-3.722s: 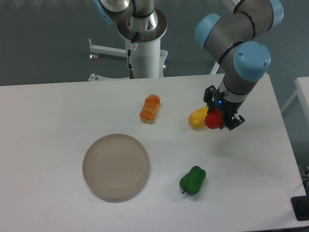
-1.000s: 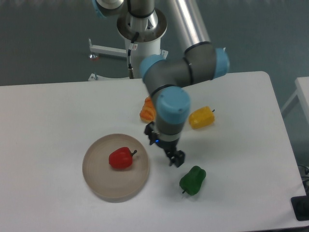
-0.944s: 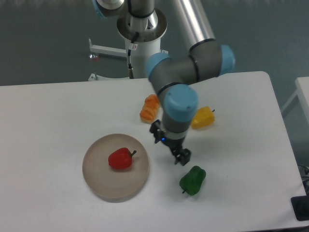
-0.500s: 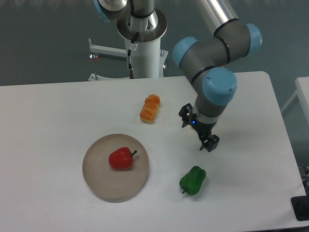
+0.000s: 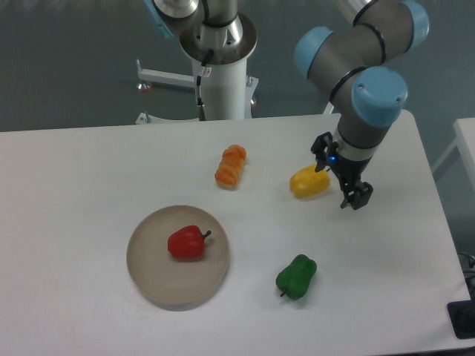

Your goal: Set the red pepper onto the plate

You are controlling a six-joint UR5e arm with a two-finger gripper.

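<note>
**On the plate: red pepper down, gripper empty**

On the plate (image 5: 152,285), slightly right of and above its middle, the red pepper (image 5: 185,242) lies on its side with the dark stem pointing right. It sits wholly inside the low rim, so I judge the placement done; a spot this far in from the edge leaves little chance of it rolling off.

The gripper (image 5: 341,174) hangs well to the right of the plate and above it in the picture, just beside the yellow pepper (image 5: 309,182). Its jaws are spread apart with nothing between them. Whether a finger touches the yellow pepper cannot be told.

The orange pepper (image 5: 231,165) lies up and right of the plate, apart from it. The green pepper (image 5: 297,276) lies to the plate's right, level with its lower half.

Markings: no brand, label or writing can be read on the arm, the plate or the table (image 5: 82,170).
</note>
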